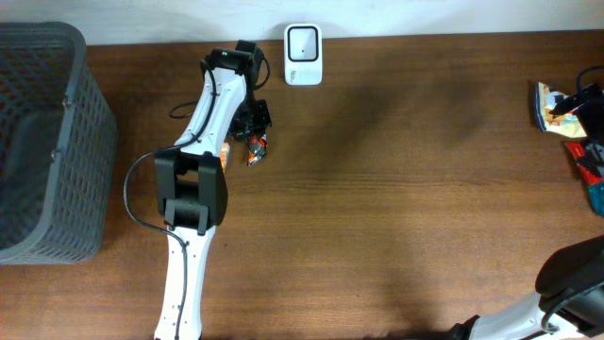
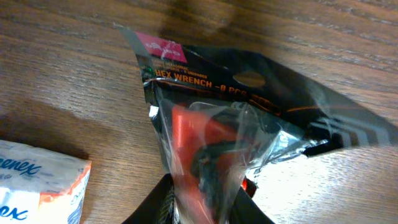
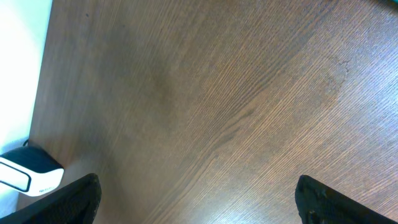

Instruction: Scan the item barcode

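A brown wood-grain table (image 1: 396, 189) fills every view, with a pale white strip running along its far edge. At the left end stands a dark grey plastic basket (image 1: 42, 142) with lattice walls, cut off by the frame, its inside too dark to make out. At the right edge lies a small cluster of colourful packets (image 1: 552, 106), one yellow, blue and white, and below it a red and teal one (image 1: 593, 175), both partly out of frame. In the left wrist view a white, blue and orange Kleenex tissue pack (image 2: 37, 186) lies flat on the wood in the lower left corner
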Controlling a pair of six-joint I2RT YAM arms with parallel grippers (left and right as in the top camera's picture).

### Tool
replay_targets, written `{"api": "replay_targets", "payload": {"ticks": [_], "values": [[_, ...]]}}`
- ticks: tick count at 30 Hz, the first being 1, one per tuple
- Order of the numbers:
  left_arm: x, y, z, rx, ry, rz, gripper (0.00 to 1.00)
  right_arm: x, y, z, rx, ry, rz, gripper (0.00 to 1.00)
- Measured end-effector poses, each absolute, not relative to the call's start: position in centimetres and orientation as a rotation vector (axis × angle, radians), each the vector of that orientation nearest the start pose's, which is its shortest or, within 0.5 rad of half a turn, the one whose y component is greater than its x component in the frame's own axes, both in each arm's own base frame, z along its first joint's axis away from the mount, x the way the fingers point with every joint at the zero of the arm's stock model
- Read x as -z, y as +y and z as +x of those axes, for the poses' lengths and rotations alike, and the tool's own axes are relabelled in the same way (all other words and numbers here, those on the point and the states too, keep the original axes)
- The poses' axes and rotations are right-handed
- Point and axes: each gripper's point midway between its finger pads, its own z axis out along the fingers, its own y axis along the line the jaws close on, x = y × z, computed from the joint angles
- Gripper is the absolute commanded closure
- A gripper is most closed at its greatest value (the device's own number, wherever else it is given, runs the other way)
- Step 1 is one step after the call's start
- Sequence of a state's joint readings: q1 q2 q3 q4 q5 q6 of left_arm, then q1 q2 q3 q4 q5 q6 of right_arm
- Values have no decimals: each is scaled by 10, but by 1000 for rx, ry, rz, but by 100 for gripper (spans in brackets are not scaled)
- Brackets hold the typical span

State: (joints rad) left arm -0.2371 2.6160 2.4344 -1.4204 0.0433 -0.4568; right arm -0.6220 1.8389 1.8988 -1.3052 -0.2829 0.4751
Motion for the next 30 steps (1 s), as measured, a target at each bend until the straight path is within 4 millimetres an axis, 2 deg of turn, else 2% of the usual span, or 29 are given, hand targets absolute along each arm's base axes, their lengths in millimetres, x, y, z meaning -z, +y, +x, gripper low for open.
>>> {"api": "replay_targets", "payload": {"ticks": [1,2,6,9,12,14,16,19,21,24,27,30], "values": [[-14,-124,477,46,3161,-345,94,-216,-198,359,-361,2402,1392,1],[-14,-124,477,38,3155,-336,99,-216,-198,359,-361,2402,1392,1],[-16,-131,477,21,3141,-302,100,-216,-198,359,-360,2402,1391,1],[-26,-133,480,32,3127,-275,100,-216,-198,359,-361,2402,1392,1],[-71,-147,519,124,2947,-171,100,-216,-198,359,-361,2403,1392,1],[-103,-161,554,198,2770,-127,100,-216,-198,359,-361,2402,1392,1],[-122,-177,581,248,2630,-68,99,-216,-198,359,-361,2403,1392,2],[-143,-203,605,258,2477,96,98,-216,-198,359,-361,2402,1391,1],[-160,-223,617,171,2357,188,96,-216,-198,359,-361,2402,1393,1],[-179,-238,627,71,2238,197,98,-216,-198,359,-361,2402,1393,1],[-193,-236,637,20,2166,162,96,-216,-198,359,-361,2402,1392,1],[-191,-226,644,-35,2138,127,94,-216,-198,359,-361,2402,1393,1]]}}
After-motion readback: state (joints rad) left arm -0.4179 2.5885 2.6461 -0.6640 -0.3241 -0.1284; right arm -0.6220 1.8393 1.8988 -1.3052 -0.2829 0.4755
